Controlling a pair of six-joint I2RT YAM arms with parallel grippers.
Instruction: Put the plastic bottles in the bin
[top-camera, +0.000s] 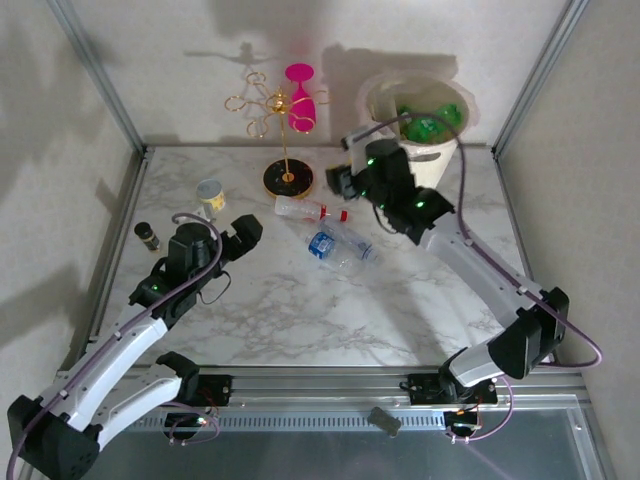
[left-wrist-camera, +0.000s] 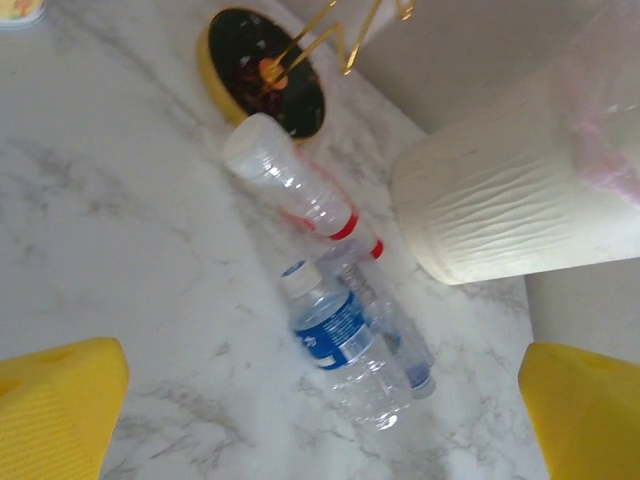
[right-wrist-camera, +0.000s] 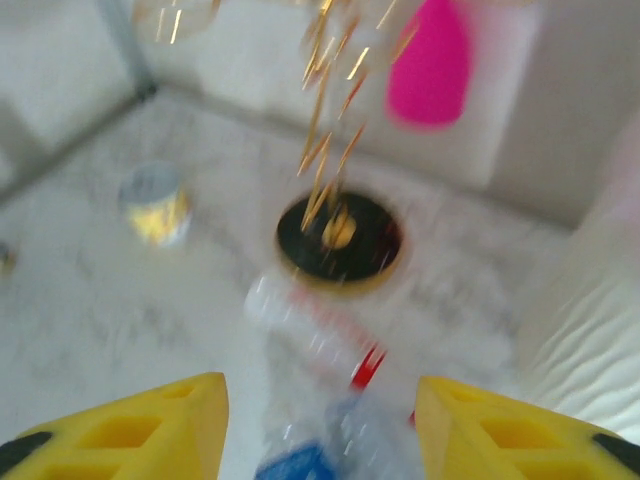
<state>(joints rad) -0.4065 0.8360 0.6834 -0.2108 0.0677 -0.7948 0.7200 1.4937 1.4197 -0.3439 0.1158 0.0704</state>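
Bottles left: three lie together near the middle of the table, a little toward 1 o'clock. The red-capped bottle is farthest back. The blue-label bottle has a slim bottle lying against it.
Bottles done: green bottles sit inside the bin.
Bin: upright at 1 o'clock, in the far corner.
Right gripper: over the gap between the bin and the red-capped bottle, jaws parted and empty; its wrist view is blurred.
Left gripper: at 9 o'clock of the cluster, jaws spread wide and empty, facing the bottles.
Risk, rolling: the bottles are round and light, so an off-centre pinch could squirt one away or shove its neighbour.
Risk, double grab: closing on the two touching bottles could lift one and drop the other.
Risk, stand: its base lies at 12 o'clock, just beside the red-capped bottle. A stray jaw could rock it and shake off the pink glass.
Risk, arms: both face the same cluster, so they could clash.
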